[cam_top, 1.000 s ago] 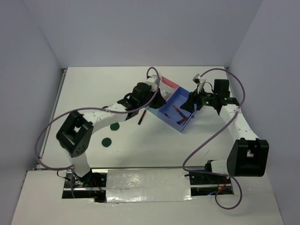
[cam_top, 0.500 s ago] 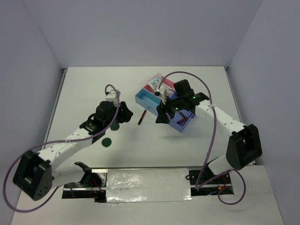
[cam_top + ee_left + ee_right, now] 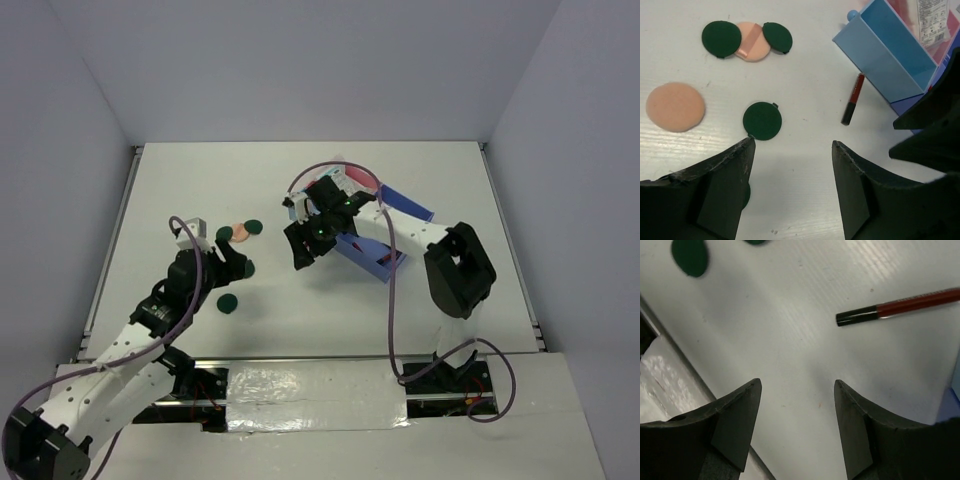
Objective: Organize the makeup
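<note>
In the left wrist view, two dark green discs [image 3: 721, 38] [image 3: 777, 37] flank a peach disc [image 3: 752, 41]. Another peach disc [image 3: 675, 106] and a green disc [image 3: 762, 120] lie nearer. My left gripper [image 3: 792, 145] hangs open and empty above bare table just short of that green disc. A red-and-black pencil [image 3: 853, 98] lies beside the tray's light-blue compartment [image 3: 890, 50]. A white packet [image 3: 932, 20] sits in the pink part. My right gripper [image 3: 797, 385] is open and empty, close above the table near that pencil [image 3: 900, 306]. From above, the left gripper [image 3: 238, 262] and right gripper [image 3: 300, 252] are apart.
The blue tray [image 3: 350, 243] sits at mid-table under the right arm, with red pencils in its front compartment [image 3: 385, 258]. A lone green disc [image 3: 229, 303] lies nearer the bases. The table's front edge with its metal rail [image 3: 670, 365] shows in the right wrist view.
The left arm pulled back from the tray to the discs and its gripper opened. The right arm swung left across the tray to the loose pencil, staying open.
</note>
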Robot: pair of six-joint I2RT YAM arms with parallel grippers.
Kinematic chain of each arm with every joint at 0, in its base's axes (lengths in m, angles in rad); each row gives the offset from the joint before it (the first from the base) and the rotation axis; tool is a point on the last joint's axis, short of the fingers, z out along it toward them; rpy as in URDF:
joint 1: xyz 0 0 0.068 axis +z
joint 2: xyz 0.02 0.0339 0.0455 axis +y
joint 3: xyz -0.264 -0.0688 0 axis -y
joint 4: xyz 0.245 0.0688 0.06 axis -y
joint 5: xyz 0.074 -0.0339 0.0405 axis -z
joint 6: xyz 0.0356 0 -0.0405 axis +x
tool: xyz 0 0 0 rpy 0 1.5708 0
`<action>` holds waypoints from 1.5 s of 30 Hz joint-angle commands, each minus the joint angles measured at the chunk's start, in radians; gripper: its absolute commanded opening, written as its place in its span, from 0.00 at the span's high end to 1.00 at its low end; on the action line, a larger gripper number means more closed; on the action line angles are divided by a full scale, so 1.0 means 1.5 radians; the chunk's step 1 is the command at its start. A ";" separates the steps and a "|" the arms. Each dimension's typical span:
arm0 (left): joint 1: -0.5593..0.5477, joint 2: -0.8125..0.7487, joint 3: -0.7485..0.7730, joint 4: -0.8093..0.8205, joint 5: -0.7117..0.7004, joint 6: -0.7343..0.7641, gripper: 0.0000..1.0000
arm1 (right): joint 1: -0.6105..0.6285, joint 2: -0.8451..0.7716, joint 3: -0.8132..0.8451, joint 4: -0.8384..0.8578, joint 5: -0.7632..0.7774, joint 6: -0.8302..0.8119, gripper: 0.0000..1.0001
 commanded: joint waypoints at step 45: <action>0.004 -0.104 -0.024 -0.085 -0.055 -0.036 0.25 | 0.081 0.235 0.197 -0.024 0.408 0.285 0.35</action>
